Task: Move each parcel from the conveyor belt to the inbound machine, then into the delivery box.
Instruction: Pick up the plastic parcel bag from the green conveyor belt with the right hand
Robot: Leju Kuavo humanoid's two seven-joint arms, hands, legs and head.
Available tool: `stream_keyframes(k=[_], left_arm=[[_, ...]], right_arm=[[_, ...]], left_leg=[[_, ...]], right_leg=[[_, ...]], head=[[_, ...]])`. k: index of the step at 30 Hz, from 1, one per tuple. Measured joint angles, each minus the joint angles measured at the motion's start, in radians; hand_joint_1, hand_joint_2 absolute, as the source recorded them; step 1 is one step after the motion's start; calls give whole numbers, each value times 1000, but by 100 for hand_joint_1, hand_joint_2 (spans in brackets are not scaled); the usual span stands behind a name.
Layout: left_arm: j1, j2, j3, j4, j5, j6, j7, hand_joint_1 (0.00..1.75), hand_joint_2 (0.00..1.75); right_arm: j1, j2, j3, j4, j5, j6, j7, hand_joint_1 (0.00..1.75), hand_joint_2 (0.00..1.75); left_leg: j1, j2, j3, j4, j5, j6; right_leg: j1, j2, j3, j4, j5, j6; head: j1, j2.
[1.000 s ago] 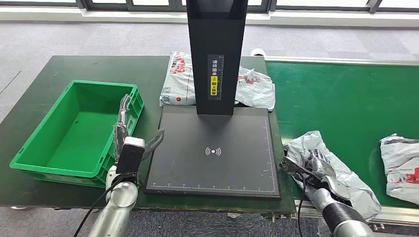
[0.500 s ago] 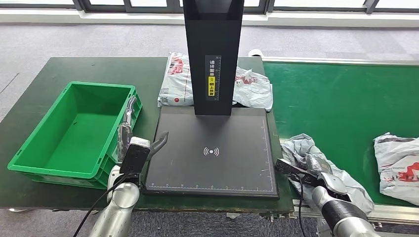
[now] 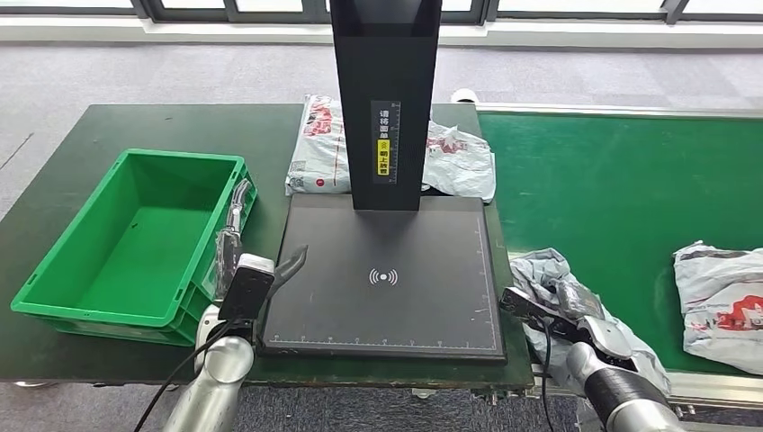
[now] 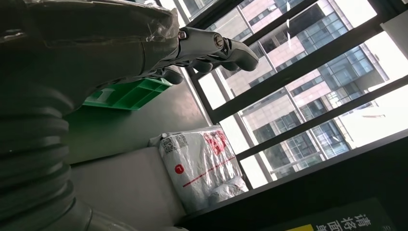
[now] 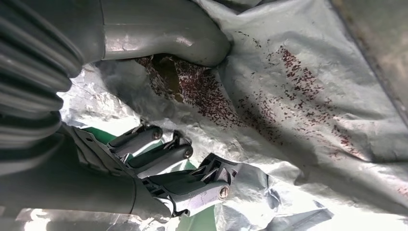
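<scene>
R hand (image 3: 576, 310) at lower right of head frame, thumb and fingers wrapped into crumpled grey plastic parcel bag (image 3: 551, 274) on green conveyor belt (image 3: 612, 180), just beside flat black scanner plate of inbound machine (image 3: 387, 274). In wrist view, thumb (image 5: 163, 33) pressed on bag skin, fingers (image 5: 159, 156) curled under a fold; looks held, though likely by film more than contents.

L hand (image 3: 236, 243) at lower left, fingers straight and apart, holding nothing, upright between plate and green plastic delivery box (image 3: 135, 238) on dark table (image 3: 135, 126).

Step in hand, by judgement: secure parcel, lift, carry left onto plate near wireless mark.

Tips:
- Bag is soft, slippery; close firmly on bulk, not loose film, else it slides out on lift.
- Lift clear of belt edge and plate rim before moving across; dangling corner may snag.
- Set flat, centred on plate, clear of black upright column (image 3: 387, 99).
- Keep L hand off plate till needed for transfer to box.

Second grey-and-red parcel (image 3: 720, 297) waits at right edge; white-and-red bags (image 3: 315, 148) lie behind column.
</scene>
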Motion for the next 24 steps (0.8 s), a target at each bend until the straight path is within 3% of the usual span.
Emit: stream_keyframes(k=[8,13,16,21,24], left_arm=[[13,1,0,-8,1,0,0,0,175],[35,1,0,-24,-1,6,0,0,175],[50,0,0,-29,-4,19,-5,0,175],[58,-9,0,-32,-12,38,-20,0,175],[58,-17,0,-31,-14,44,-28,0,175]], right_arm=[[36,-2,0,-59,-39,-50,0,175,175],[117,-7,-5,-240,-103,-137,-10,175,175],[159,-5,-28,-386,-155,-231,-60,175,175],[170,22,-72,-613,-272,-427,-212,175,175],[168,41,-80,-709,-307,-491,-255,175,175]], left_leg=[[0,3,0,0,-2,-1],[0,3,-2,-1,-2,-2],[0,1,-4,-1,-2,-2],[-1,0,-5,-1,-2,-1],[-1,-1,-5,-1,-2,-1]], right_leg=[[0,3,-1,0,-1,-1],[0,3,-3,1,-1,-2],[0,2,-4,1,-2,-2],[-1,1,-4,1,-2,-2],[-1,0,-4,1,-2,-2]], head=[[0,0],[0,0],[0,0],[0,0],[0,0]])
